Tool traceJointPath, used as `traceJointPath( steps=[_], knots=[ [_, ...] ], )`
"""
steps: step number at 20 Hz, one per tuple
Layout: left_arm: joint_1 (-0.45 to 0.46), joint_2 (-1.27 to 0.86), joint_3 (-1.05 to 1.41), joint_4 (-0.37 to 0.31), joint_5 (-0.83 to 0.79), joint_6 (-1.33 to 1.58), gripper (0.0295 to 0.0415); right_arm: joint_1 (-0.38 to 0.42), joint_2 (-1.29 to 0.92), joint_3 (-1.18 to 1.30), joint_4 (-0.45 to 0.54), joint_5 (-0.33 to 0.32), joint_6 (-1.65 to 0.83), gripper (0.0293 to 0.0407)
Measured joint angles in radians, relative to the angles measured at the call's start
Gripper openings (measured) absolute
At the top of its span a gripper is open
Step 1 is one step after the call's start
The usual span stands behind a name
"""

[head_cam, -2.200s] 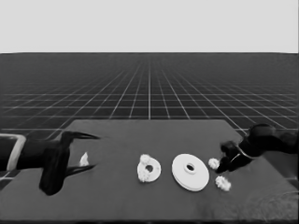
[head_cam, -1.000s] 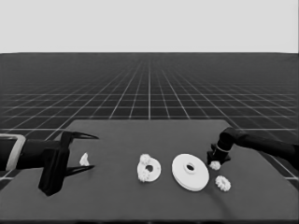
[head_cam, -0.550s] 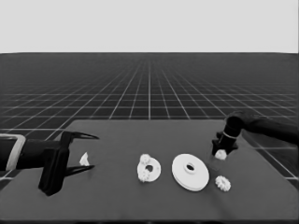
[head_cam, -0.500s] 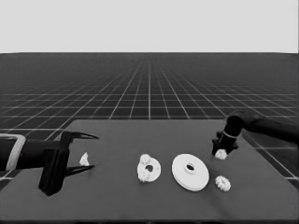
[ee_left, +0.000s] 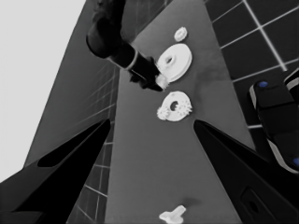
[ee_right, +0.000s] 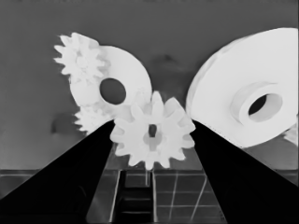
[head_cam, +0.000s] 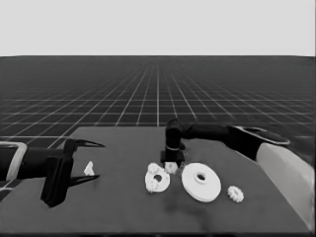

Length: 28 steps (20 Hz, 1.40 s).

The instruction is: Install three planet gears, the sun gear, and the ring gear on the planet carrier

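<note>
dark table (head_cam: 118, 212) — right gripper (ee_right: 152, 140) clasps toothed gear (ee_right: 152, 135).

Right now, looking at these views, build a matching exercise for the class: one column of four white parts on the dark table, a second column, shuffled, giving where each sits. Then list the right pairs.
Things
1. Small white toothed gear between the right gripper fingers
2. Larger white round part with a central hole
3. Thin white piece
4. Lone small white toothed gear

Places
A. Near the parked left gripper, at the table's left end
B. Alone, on the larger round part's far side from the smaller
C. Held just beside the smaller white round part
D. Flat between the smaller round part and the lone gear

Pairs: 1-C, 2-D, 3-A, 4-B
</note>
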Motion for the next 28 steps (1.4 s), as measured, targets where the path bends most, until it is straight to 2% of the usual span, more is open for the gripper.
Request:
traceJointPath(
  steps=[4, 6, 8, 14, 15, 16, 17, 19, 24, 26, 28],
  knots=[
    [0.0, 0.0, 0.0, 0.0, 0.0, 0.0, 0.0385, -0.001, 0.039, -0.048, 0.001, 0.0, -0.007, 0.0313],
    [0.0, 0.0, 0.0, 0.0, 0.0, 0.0, 0.0385, -0.103, 0.057, -0.107, -0.097, 0.031, -0.042, 0.0313],
    [0.0, 0.0, 0.0, 0.0, 0.0, 0.0, 0.0385, -0.14, 0.066, -0.139, -0.129, 0.047, -0.059, 0.0313],
    [0.0, 0.0, 0.0, 0.0, 0.0, 0.0, 0.0385, -0.155, 0.072, -0.156, -0.144, 0.055, -0.069, 0.0313],
    [0.0, 0.0, 0.0, 0.0, 0.0, 0.0, 0.0385, -0.155, 0.072, -0.157, -0.144, 0.056, -0.069, 0.0345],
    [0.0, 0.0, 0.0, 0.0, 0.0, 0.0, 0.0385, -0.155, 0.072, -0.157, -0.144, 0.056, -0.069, 0.0372],
    [0.0, 0.0, 0.0, 0.0, 0.0, 0.0, 0.0385, -0.155, 0.072, -0.157, -0.144, 0.056, -0.069, 0.0381],
    [0.0, 0.0, 0.0, 0.0, 0.0, 0.0, 0.0385, -0.155, 0.072, -0.157, -0.145, 0.056, -0.069, 0.0384],
    [0.0, 0.0, 0.0, 0.0, 0.0, 0.0, 0.0385, -0.155, 0.072, -0.157, -0.145, 0.056, -0.069, 0.0385],
    [0.0, 0.0, 0.0, 0.0, 0.0, 0.0, 0.0385, -0.059, 0.048, -0.075, -0.054, 0.014, -0.02, 0.0385],
    [0.0, 0.0, 0.0, 0.0, 0.0, 0.0, 0.0385, -0.019, 0.045, -0.059, -0.018, 0.005, -0.011, 0.0385]
  ],
)
